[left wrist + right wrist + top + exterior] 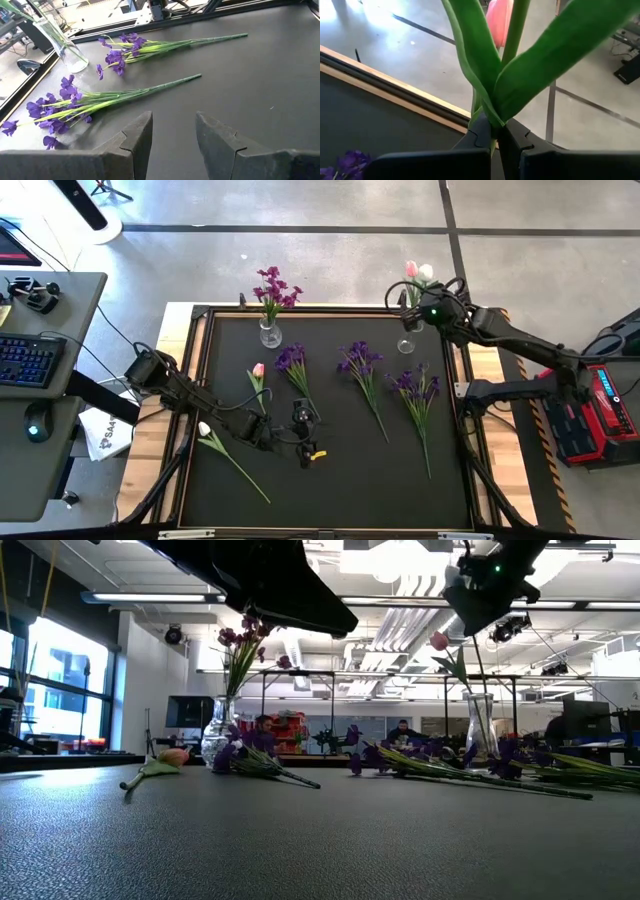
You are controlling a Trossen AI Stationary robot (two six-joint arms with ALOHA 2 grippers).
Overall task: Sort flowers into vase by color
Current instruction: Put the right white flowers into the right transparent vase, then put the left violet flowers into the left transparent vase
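In the right wrist view the pink tulip (499, 22) is cut off at twelve o'clock (petals mostly out of frame), its stem hidden between the fingers (480, 135) at six o'clock.

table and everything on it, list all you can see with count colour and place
table: one, black mat, wooden edge
vases: two, clear glass, at the far edge; left vase holds purple flowers, right vase holds pink and white tulips
loose purple sprays: three, lying mid-mat
loose tulips: two, pink and white, left side of the mat
left end effector: open, empty, over the mat's near middle
right end effector: shut on a tulip stem above the right vase
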